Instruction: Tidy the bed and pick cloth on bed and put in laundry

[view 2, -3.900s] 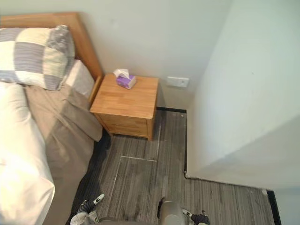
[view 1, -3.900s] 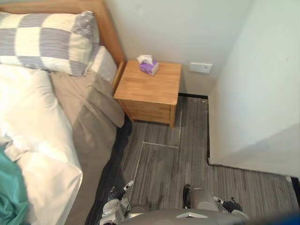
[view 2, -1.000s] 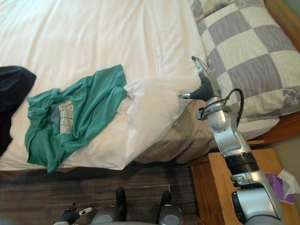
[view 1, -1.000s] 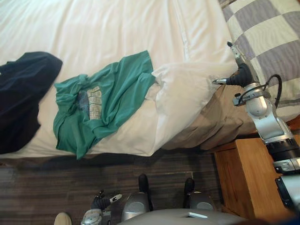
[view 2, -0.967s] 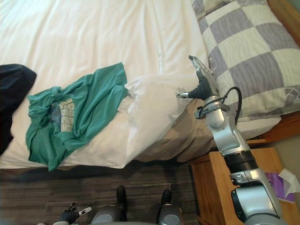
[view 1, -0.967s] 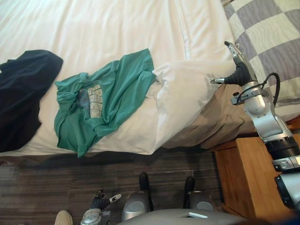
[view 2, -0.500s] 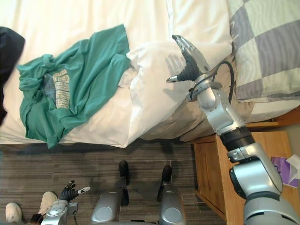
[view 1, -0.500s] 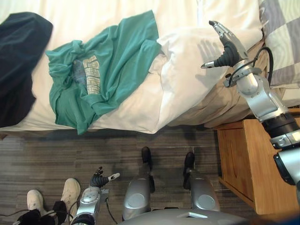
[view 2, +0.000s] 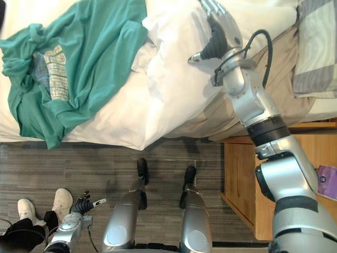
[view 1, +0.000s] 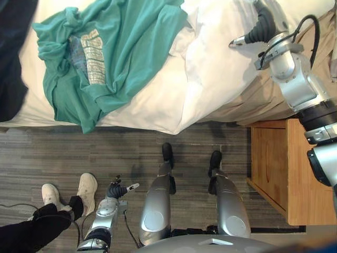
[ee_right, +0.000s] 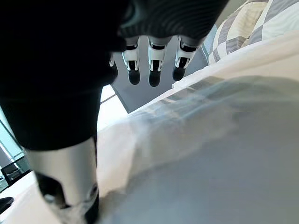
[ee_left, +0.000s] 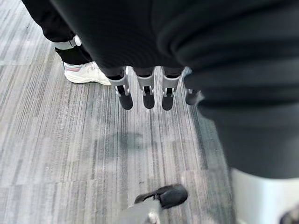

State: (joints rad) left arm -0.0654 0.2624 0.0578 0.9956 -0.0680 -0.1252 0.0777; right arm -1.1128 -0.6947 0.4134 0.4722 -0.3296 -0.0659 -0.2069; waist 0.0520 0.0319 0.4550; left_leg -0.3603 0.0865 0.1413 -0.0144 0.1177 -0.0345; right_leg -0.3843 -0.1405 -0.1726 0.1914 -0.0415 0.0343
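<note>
Bed [view 1: 147, 108]: it is taking up the upper part of both eye views, and its white cover is hanging over the near edge towards the floor [view 1: 79, 153].

Duvet [view 1: 216, 63]: white and bunched in a thick fold, it is lying at the bed's right end, over a tan sheet [view 1: 263, 100] that is draping down the side.

Tee [view 1: 116, 47]: green with a pale print, it is lying crumpled on the white cover left of the duvet fold. One hem is trailing over the bed's edge and its right edge is touching the fold.

Nightstand [view 1: 279, 168]: made of wood, it is standing on the floor just right of the bed.

Dark cloth [view 1: 10, 68]: it is lying on the bed at the far left, beside the tee.

Pillow [view 2: 316, 47]: checked grey and cream, it is resting at the bed's right end.

Person [view 1: 31, 226]: dark trousers and white shoes [view 1: 87, 190], standing on the floor at the lower left.

Right hand [view 2: 215, 37]: it is reaching over the duvet fold with fingers [ee_right: 152, 65] straight, gripping nothing. Whether it is touching the duvet is hard to tell.

Left hand [view 1: 117, 190]: it is hanging low over the floor near the shoes, fingers [ee_left: 145, 95] extended, holding nothing.

Purple box [view 2: 326, 182]: it is sitting on the nightstand.
</note>
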